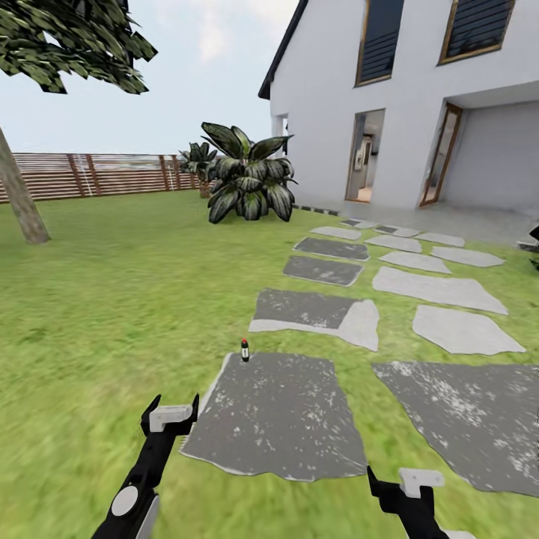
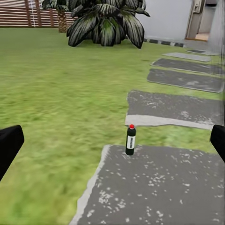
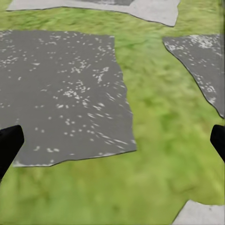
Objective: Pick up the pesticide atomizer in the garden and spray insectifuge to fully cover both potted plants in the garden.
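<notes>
Black red-capped pesticide atomizer (image 2: 131, 140) upright on stepping stone (image 2: 159, 187).

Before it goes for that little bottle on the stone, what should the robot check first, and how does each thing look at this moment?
1. Bottle found: ok. The atomizer stands at the far edge of the nearest stepping stone.
2. Bottle upright: ok, red cap on top in the left wrist view.
3. Left gripper ready: ok, fingers spread, holding nothing.
4. Right gripper free: ok, open, holding nothing.
5. Within reach: not ok, the bottle sits well ahead of both grippers.
6. Potted plants located: cannot tell; I see a big leafy plant by the house, no small pots.
</notes>
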